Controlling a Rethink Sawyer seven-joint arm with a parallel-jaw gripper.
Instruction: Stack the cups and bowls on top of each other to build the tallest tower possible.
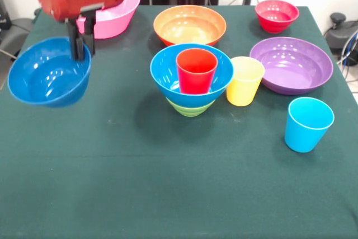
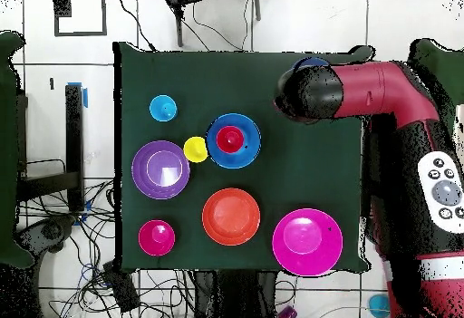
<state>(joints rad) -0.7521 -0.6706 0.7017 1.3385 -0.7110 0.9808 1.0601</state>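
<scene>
Tower (image 1: 191,82): green bowl, blue bowl, red cup (image 1: 196,70) stacked mid-bench. End effector (image 1: 80,48) clamped on small blue bowl (image 1: 49,79) rim. Six pieces loose.

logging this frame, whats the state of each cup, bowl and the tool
tool: shut on blue bowl rim
blue bowl: held, tilted, off the table
tower: green bowl, blue bowl on it, red cup inside, upright
yellow cup: upright, beside tower
sky-blue cup: upright, alone
purple bowl: upright, empty
orange bowl: upright, empty
red bowl: upright, empty
pink bowl: upright, partly hidden
</scene>
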